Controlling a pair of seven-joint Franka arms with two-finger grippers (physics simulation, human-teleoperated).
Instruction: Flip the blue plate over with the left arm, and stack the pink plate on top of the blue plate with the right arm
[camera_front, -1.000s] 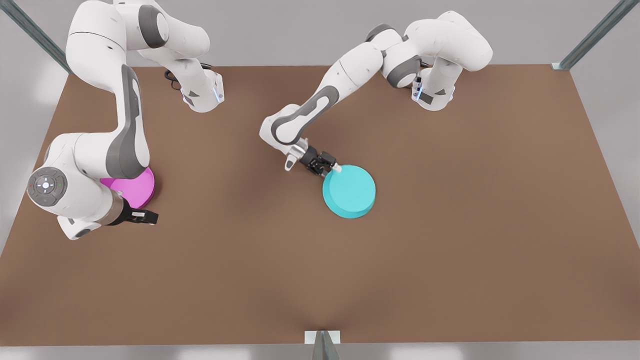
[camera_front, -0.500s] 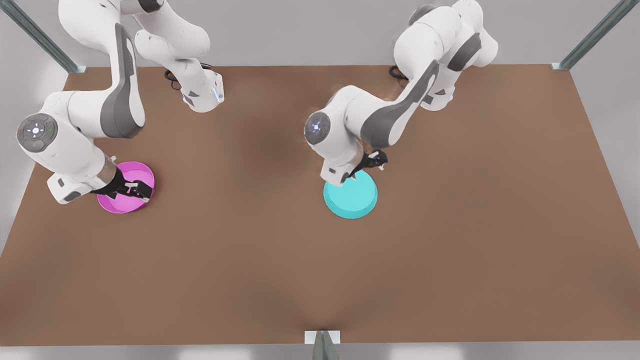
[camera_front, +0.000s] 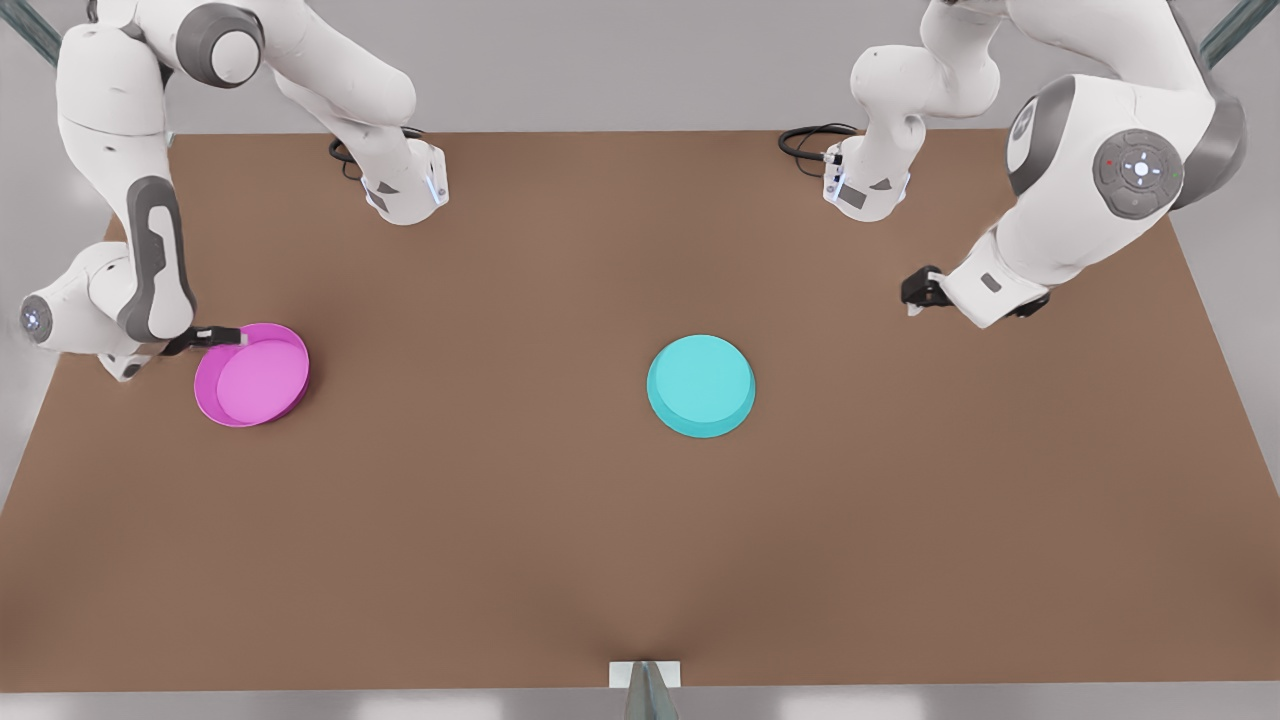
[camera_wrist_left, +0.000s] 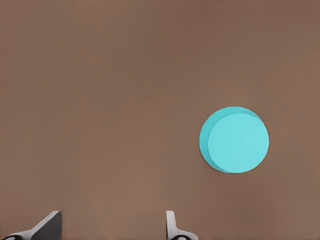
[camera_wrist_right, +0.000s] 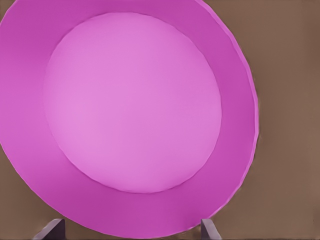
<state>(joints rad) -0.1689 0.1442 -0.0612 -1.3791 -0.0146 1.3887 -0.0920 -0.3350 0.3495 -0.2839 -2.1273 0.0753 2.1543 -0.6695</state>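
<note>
The blue plate (camera_front: 701, 385) lies base-up at mid-worktop (camera_front: 520, 540), so the step in hand is judged to be grasping the pink plate (camera_front: 252, 375), which lies well apart from it, hollow up. The right gripper (camera_front: 222, 336) touches the pink rim, fingers apart. Straddle the rim squarely before closing. The left gripper (camera_front: 918, 293) waits, open, well away from the blue plate.

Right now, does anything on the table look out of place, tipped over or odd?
Nothing looks damaged or spilled. The blue plate lies upside down, flat base up, near the table's middle. The pink plate sits open side up at the front view's left, with the right hand at its rim. The left hand hangs well away, open.
</note>
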